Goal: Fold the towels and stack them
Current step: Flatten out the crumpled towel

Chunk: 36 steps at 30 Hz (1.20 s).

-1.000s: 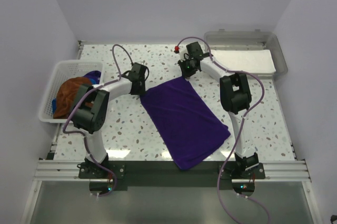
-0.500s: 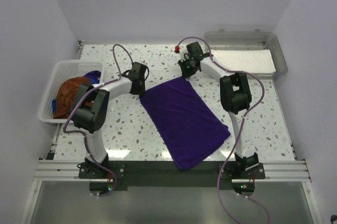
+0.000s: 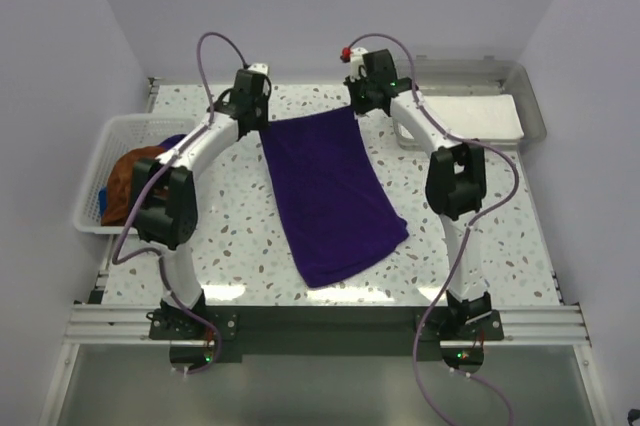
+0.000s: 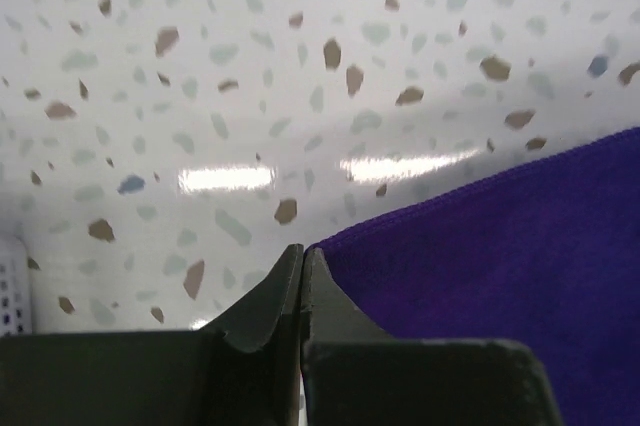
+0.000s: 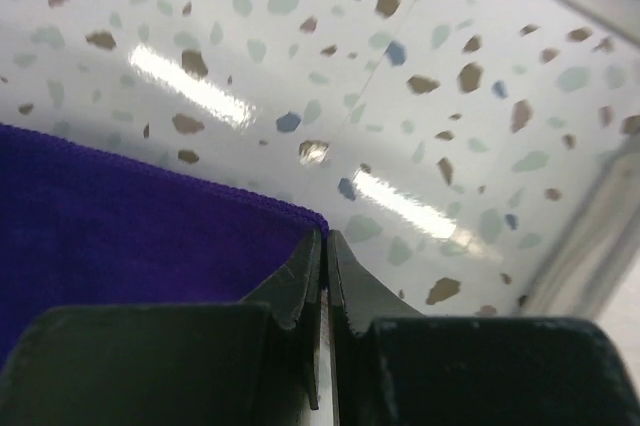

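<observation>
At the far end of the bench (image 3: 230, 236), both arms are stretched out, each gripping one far corner of the purple towel (image 3: 330, 196); the left fingers (image 4: 265, 316) are clenched on the left corner and the right fingers (image 5: 295, 291) are pinched tight on the right one; in both wrist views the hem runs right into the tips; the towel is open, sloping from that lifted far edge down toward the arm bases, a bit skewed to the right at the near end; my guess is the corners are held apart like that to keep the far edge taut so the cloth spreads smooth before folding; no fold in it yet that I can see, so the job looks barely started; the rust-brown towel (image 3: 130, 181) and a bit of blue towel (image 3: 175, 141) sit bunched in the white basket (image 3: 92, 161) at the left, well apart from the action; the grey tray (image 3: 535, 111) with its white sheet (image 3: 470, 111) sits far right.
</observation>
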{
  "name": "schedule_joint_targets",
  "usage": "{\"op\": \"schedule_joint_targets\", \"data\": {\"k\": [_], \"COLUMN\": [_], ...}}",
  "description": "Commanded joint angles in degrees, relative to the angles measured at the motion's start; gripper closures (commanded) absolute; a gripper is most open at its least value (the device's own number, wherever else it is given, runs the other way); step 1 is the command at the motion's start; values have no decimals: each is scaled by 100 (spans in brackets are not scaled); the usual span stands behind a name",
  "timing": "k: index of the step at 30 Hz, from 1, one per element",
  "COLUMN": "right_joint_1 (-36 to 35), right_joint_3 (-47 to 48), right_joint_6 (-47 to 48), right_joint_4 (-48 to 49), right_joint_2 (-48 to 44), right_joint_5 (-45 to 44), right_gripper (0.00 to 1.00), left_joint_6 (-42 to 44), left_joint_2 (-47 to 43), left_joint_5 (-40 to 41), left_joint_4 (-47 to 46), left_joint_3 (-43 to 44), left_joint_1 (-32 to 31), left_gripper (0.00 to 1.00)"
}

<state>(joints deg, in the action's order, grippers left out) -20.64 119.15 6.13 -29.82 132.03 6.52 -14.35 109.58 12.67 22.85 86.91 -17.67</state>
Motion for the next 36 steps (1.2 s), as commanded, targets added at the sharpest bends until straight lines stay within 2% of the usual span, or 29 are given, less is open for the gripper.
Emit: {"op": "schedule_joint_targets", "data": {"k": [1, 9, 18, 24, 29, 36], "right_joint_1": [157, 201, 201, 201, 192, 192], "right_joint_3": [477, 399, -699, -1403, -1176, -604], "right_joint_6": [-103, 169, 318, 468, 582, 468], "right_joint_4": [371, 504, 636, 364, -67, 46], "right_joint_2": [-915, -2241, -4438, -5870, -6434, -6558], "right_joint_5": [-415, -319, 479, 1043, 1281, 1106], "right_gripper": [100, 100, 100, 100, 100, 100], "left_joint_6": [705, 1258, 1672, 1778, 1804, 1795], "left_joint_2": [-533, -1902, -3800, -4979, -5342, -4825], "left_joint_5": [-88, -370, -1029, -1440, -1679, -1601], "left_joint_4": [-395, -1010, -984, -686, -299, 254], "left_joint_3": [712, 1029, 836, 616, 1176, 2513], "left_joint_1": [106, 106, 97, 97, 97, 97], "left_gripper": [100, 100, 100, 100, 100, 100]}}
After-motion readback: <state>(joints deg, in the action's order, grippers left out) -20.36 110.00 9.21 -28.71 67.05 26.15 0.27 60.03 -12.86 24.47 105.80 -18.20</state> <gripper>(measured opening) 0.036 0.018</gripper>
